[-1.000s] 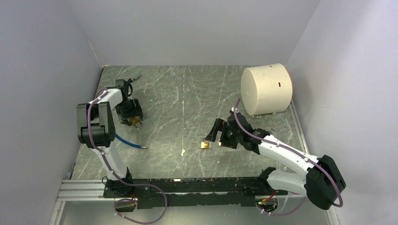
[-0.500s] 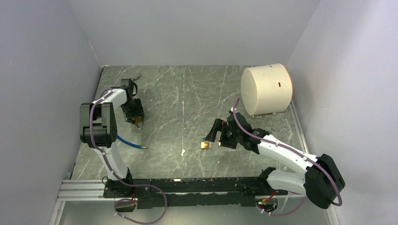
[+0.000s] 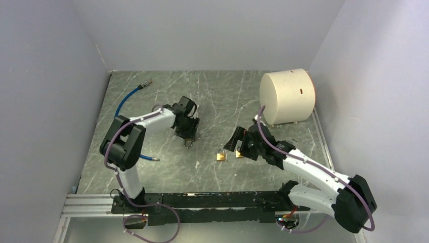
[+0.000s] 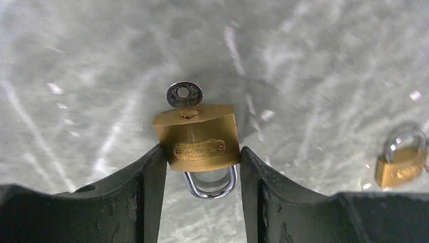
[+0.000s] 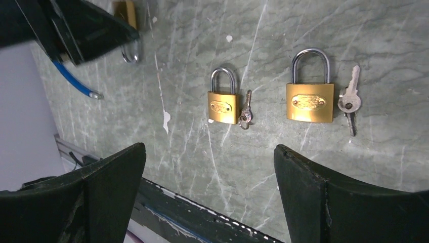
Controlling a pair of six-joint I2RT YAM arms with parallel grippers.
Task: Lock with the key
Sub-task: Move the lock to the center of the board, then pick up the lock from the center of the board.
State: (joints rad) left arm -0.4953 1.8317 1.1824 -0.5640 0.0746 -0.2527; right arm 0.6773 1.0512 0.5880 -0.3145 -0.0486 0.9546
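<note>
While the L arm reaches over the middle of the green marbled tabletop [image 3: 222,96], its black two-finger left gripper [image 4: 202,152] is closed partway onto a brass padlock [image 4: 196,137], one finger pressed against each side of the body. A round-headed silver key [image 4: 184,95] sits in the keyhole at the far end of the lock, away from the wrist cam. The steel shackle points back toward the cam, between the fingers. I can't tell whether the shackle is latched, or whether the lock touches the table. In the top view I see this gripper centre-left on the table, w/ the shackle just showing below it.

The right gripper [image 5: 207,149] hangs above the table, right of centre, jaws spread wide, holding nothing. Below it, flat on the marble, two more brass locks lie side by side: a small padlock [image 5: 223,106] w/ a small key [image 5: 246,115] just beside its right edge, and a larger padlock [image 5: 309,101] w/ a larger key [image 5: 350,104] just beside it. Both shackles point the same way.

A cream cylinder [image 3: 287,96] lies on its side at the back right. A blue cable [image 3: 126,98] curves along the left side.
</note>
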